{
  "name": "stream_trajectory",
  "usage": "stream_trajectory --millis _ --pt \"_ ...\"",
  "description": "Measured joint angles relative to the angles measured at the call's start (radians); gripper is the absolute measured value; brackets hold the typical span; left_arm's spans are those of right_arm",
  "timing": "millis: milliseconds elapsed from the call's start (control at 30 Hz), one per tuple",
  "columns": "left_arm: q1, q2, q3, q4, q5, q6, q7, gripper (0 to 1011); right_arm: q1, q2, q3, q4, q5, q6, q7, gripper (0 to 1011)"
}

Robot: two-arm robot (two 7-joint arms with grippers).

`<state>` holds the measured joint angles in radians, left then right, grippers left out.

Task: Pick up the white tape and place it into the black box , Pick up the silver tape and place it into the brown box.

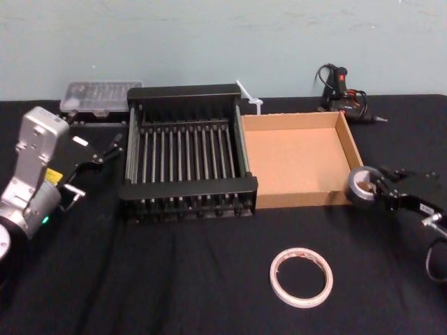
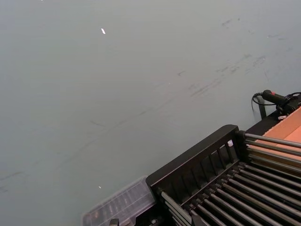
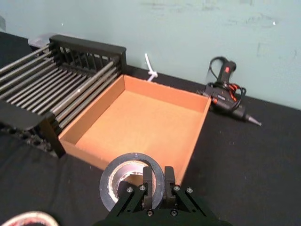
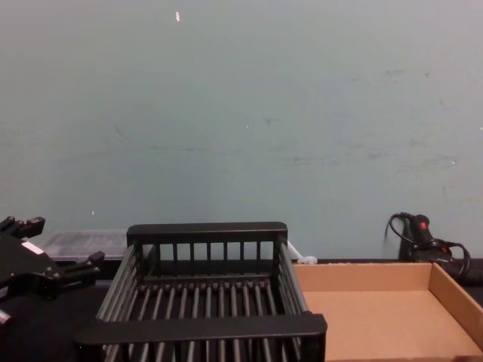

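Near brown box [image 1: 297, 164], right claw [image 1: 379, 192] grips silver tape [image 1: 357, 187].

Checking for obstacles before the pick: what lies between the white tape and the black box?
That stretch is bare black tablecloth, seen in the head view, from the white tape up to the black box.

The light is soft, even and moderately bright, seemingly coming from overhead. The wall [image 4: 241, 113] is flatly lit across the upper chest view, without glare. The black cloth [image 1: 174, 279] soaks up light in the lower half of the head view and hides any shadows there. Thin highlights run along the bars of the black box [image 1: 188, 185]. The silver tape [image 1: 356, 183] carries a dull sheen at right. The inner walls of the brown box [image 3: 141, 117] are slightly darker than its floor.
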<state>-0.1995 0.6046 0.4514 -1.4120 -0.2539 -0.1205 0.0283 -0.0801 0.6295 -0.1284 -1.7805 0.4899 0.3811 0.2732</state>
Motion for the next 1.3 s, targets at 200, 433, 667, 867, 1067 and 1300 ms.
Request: stream_trajectory --millis 200,433,667,867,1067,1300 --pt "0.0 0.0 0.0 0.0 0.0 0.0 0.0 1001 0.054 -0.019 -0.027 0.027 -0.012 -0.001 0.002 158" --pt "0.0 0.0 0.0 0.0 0.0 0.0 0.0 1001 0.127 -0.045 -0.073 0.068 -0.028 -0.001 0.016 158" --pt "0.0 0.0 0.0 0.0 0.0 0.0 0.0 1001 0.202 -0.07 -0.12 0.111 -0.046 0.001 0.037 158" --pt "0.0 0.0 0.0 0.0 0.0 0.0 0.0 1001 0.274 -0.1 -0.167 0.154 -0.063 0.001 0.057 157" --pt "0.0 0.0 0.0 0.0 0.0 0.0 0.0 1001 0.348 -0.138 -0.216 0.206 -0.082 -0.002 0.076 157" --pt "0.0 0.0 0.0 0.0 0.0 0.0 0.0 1001 0.419 -0.179 -0.263 0.263 -0.099 -0.009 0.098 158"
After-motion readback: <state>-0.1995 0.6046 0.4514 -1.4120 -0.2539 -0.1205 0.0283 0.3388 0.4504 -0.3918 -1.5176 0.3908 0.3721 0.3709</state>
